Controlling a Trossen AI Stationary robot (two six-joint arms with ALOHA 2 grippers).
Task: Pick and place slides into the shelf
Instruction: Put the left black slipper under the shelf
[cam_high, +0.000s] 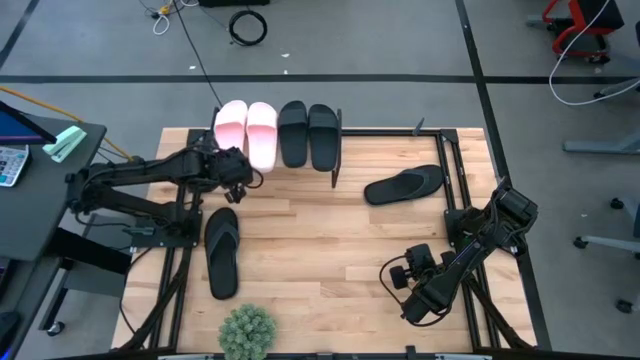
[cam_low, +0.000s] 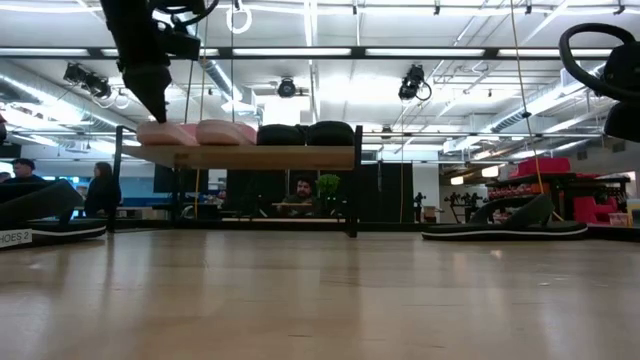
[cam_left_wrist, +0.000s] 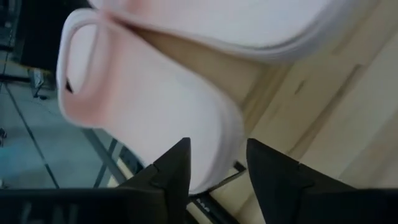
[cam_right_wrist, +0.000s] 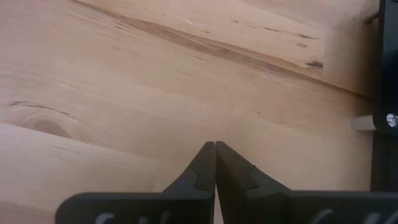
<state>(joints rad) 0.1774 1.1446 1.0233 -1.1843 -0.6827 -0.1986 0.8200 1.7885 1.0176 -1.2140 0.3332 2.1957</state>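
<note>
The shelf (cam_low: 250, 157) stands at the table's far edge. On its top board rest two pale pink slides (cam_high: 247, 132) and two wide black slides (cam_high: 308, 135), side by side, soles down. One thin black slide (cam_high: 222, 252) lies on the table's left part and the other (cam_high: 405, 186) on its right part. My left gripper (cam_left_wrist: 217, 162) is open at the near, heel end of the left pink slide (cam_left_wrist: 143, 106), above the shelf's left end (cam_low: 155, 115). My right gripper (cam_right_wrist: 215, 144) is shut, hovering over bare wood near the table's right near corner (cam_high: 398, 275). My left gripper stands open with one finger on either side of the left pink slide's heel end (cam_left_wrist: 214, 155), coming from the near side and slanting down. Bare wood shows between the slide and one finger (cam_left_wrist: 267, 168). I cannot tell whether the other finger touches it.
A small green plant (cam_high: 247, 332) sits at the table's near edge. A black metal frame (cam_high: 455, 170) runs along the table's right side. A desk with devices (cam_high: 40, 150) stands to the left. People show in the room beyond the table (cam_low: 300, 190). Bare wood lies in the table's middle.
</note>
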